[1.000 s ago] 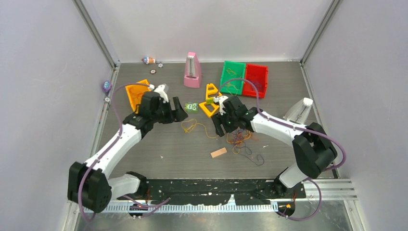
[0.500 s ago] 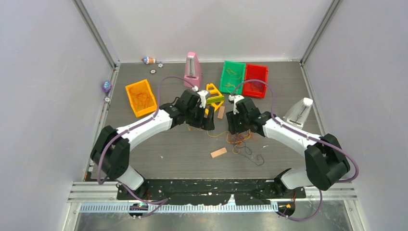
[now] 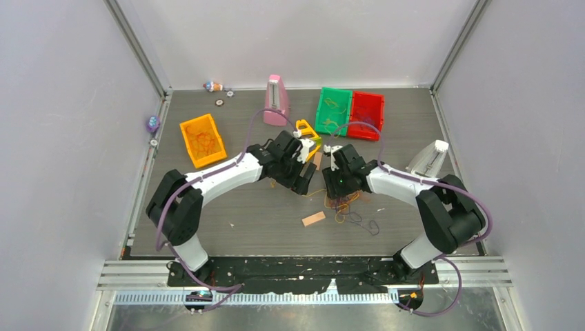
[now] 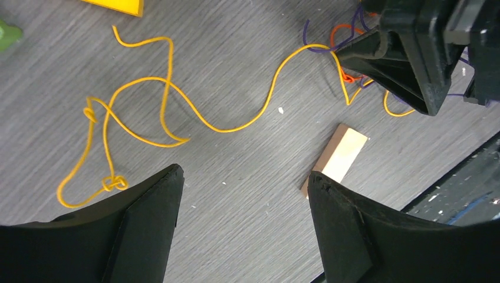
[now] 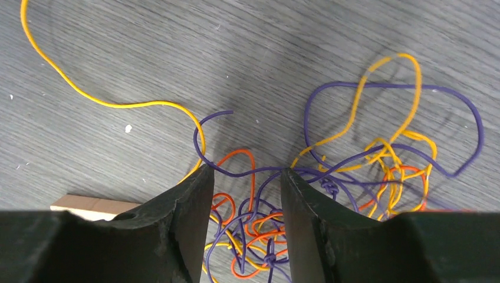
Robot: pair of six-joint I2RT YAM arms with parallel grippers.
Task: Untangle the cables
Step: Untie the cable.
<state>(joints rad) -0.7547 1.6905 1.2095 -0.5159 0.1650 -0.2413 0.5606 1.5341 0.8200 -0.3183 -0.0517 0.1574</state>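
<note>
Bright, even light falls from overhead, and the grey worktop (image 3: 234,214) shows no glare. In both wrist views the wood grain ahead of the jaws is sharp, and the cables (image 5: 354,171) cast soft, pale shadows close beside each strand. The black jaws themselves are dark, with little surface detail. The top view bends slightly at its edges, and its strands are too small to tell apart.

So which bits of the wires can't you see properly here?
Right wrist view: the lower part of the cables is hidden behind the right fingers and cut off by the bottom edge.
Left wrist view: the yellow strand has its far end vanish under the right fingers.
Top view: the cables are too small to trace and partly covered by the right fingers.
</note>
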